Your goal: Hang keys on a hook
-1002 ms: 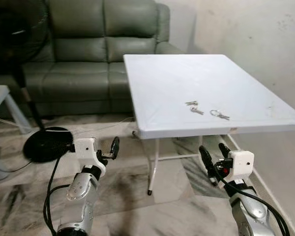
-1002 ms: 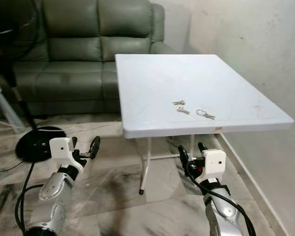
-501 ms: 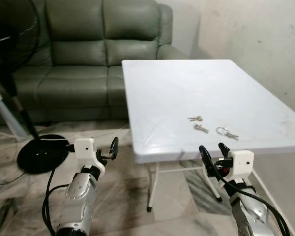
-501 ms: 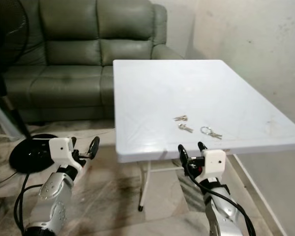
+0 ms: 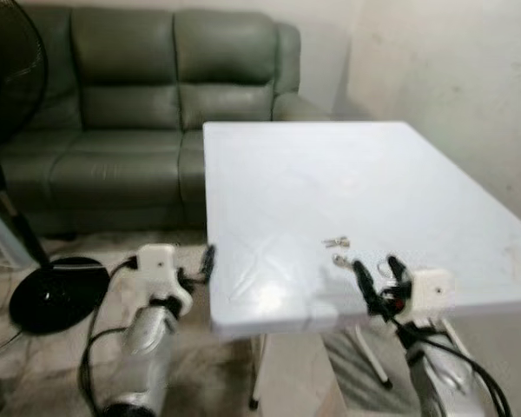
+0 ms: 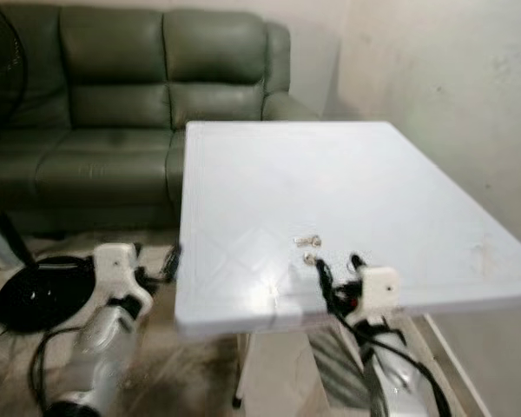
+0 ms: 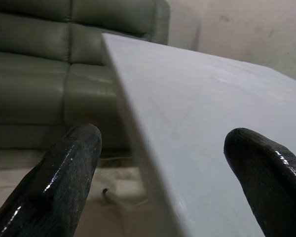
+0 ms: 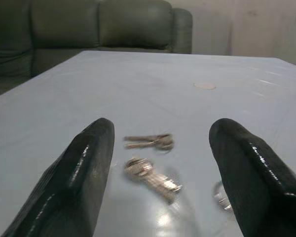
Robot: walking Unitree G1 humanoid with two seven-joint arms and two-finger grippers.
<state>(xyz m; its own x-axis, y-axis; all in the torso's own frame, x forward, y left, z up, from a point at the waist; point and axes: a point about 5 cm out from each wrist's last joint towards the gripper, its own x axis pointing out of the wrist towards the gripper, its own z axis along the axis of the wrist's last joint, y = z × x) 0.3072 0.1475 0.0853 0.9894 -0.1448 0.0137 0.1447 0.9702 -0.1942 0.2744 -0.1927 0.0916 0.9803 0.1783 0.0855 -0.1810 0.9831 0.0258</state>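
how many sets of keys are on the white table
3. One key bunch lies farthest from the right gripper, a second bunch sits nearer, between its open fingers, and a third, on a ring, is partly hidden behind one finger.

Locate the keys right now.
The keys lie on the white table near its front edge, just ahead of the open right pincer, apart from it.

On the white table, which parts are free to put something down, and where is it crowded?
The white table is bare over its whole far part toward the sofa, and along its left edge. It is crowded only near the front edge, where the keys lie in small bunches just ahead of the open right claw.
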